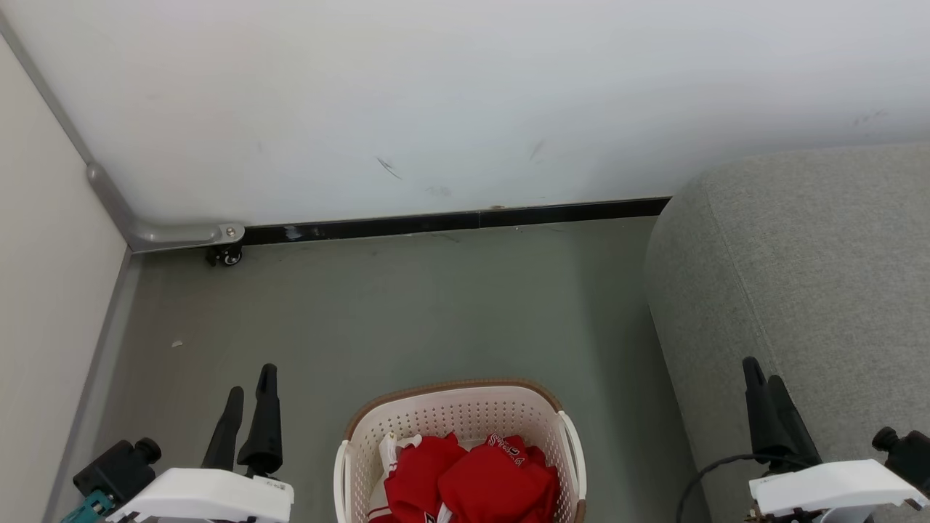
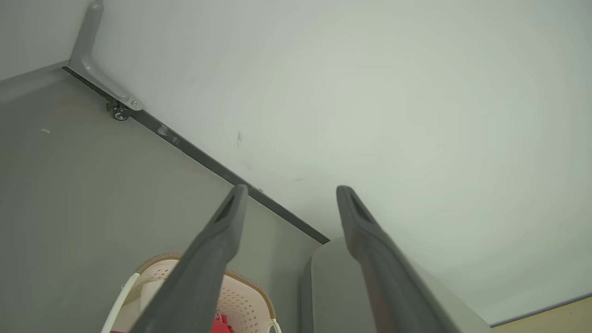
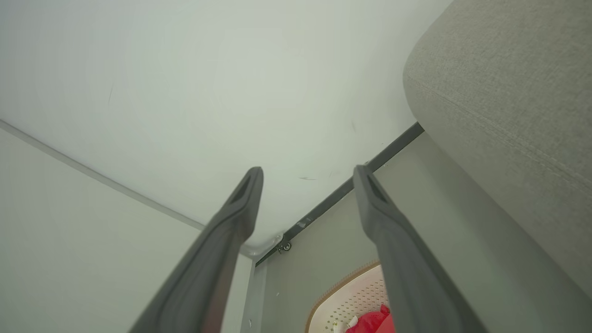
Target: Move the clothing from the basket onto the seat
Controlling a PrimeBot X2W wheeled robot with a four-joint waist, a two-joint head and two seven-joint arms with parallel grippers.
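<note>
Clothing (image 1: pixel 472 479) is all in the basket (image 1: pixel 450 410), as far as I can see. It is a red heap with white trim, and the lower edge of the head view cuts off part of it. The basket stands on the grey floor (image 1: pixel 436 305), between the two arms and near the seat (image 1: pixel 814 276), which is on the robot's right side. The part of the seat that shows carries no red garment. So I judge that the task is at its very beginning: nothing is moved yet, and every piece is left to do. How many pieces are in the heap I cannot tell, because they are crumpled together.

The left jaws stand wide apart and hold nothing. They are above the floor, to the left of the basket, and in the left wrist view they point toward the white wall (image 1: pixel 436 94), with the basket low between them. The right jaws are wide apart too and empty, raised by the near side of the seat. Neither pair touches the clothing or the basket. In my judgement the first reach down into the basket is not yet begun.
</note>
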